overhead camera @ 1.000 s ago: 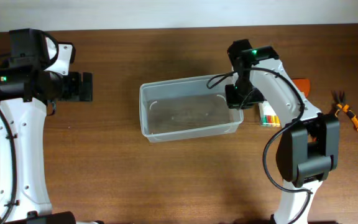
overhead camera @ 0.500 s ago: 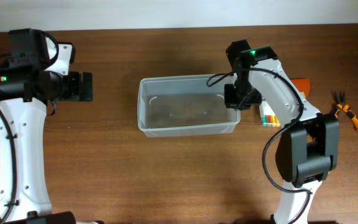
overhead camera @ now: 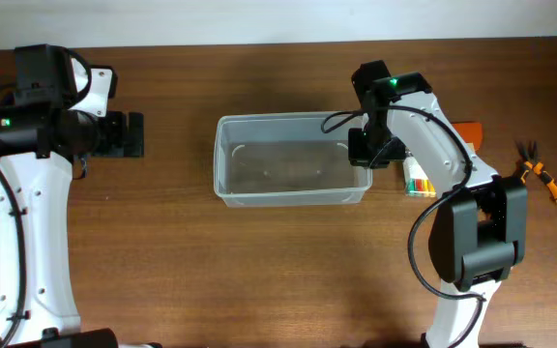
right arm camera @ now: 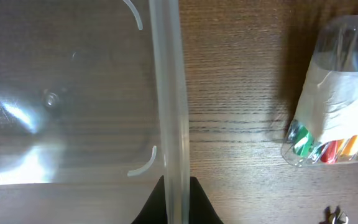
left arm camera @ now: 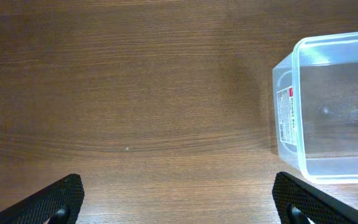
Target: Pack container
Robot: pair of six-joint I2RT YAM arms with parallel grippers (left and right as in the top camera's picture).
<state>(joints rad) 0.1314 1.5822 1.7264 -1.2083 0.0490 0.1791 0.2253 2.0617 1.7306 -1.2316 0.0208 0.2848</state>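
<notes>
The container (overhead camera: 225, 164) is a clear plastic tub in the middle of the table, empty. It also shows in the left wrist view (left arm camera: 286, 106) at the right, and its right wall runs down the middle of the right wrist view (right arm camera: 169, 93). My right gripper (overhead camera: 361, 150) is shut on the container's right rim, its two fingers pinching the wall (right arm camera: 178, 202). My left gripper (overhead camera: 131, 134) is open and empty over bare table far to the left of the container; its fingertips show at the bottom corners of the left wrist view (left arm camera: 179, 205).
A clear pack of coloured markers (overhead camera: 416, 177) lies just right of the container, also in the right wrist view (right arm camera: 334, 118). An orange object (overhead camera: 469, 130) sits behind it. Orange-handled pliers (overhead camera: 542, 177) lie at the far right edge.
The right gripper has dragged the container a little to the left and toward the back, and straightened it square to the table. The left arm has not moved.
</notes>
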